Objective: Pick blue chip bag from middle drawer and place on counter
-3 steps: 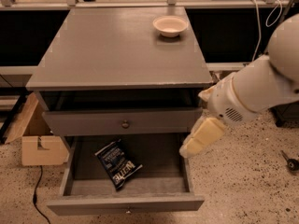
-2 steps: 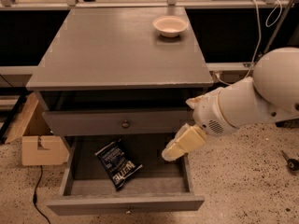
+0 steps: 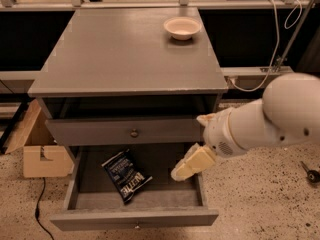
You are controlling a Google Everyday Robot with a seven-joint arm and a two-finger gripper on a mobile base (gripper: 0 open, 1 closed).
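The blue chip bag [image 3: 127,175] lies flat in the open middle drawer [image 3: 135,218], left of centre, white lettering up. The drawer is pulled fully out below the alike grey drawer [image 3: 125,130] with its round knob. The counter [image 3: 120,54] is the grey top slab above them. My gripper [image 3: 186,168] hangs from the white arm on the right and reaches down over the drawer's right half, about a hand's width right of the bag and apart from it.
A small cream bowl [image 3: 182,27] stands on the counter's back right. A cardboard box [image 3: 37,146] sits on the speckled floor left of the cabinet. Cables and a rail run along the wall at the right. A black cord lies on the floor lower left.
My arm and gripper have moved left and a little down, from the drawer's right edge to over its right half, closer to the bag. The bag has not moved.
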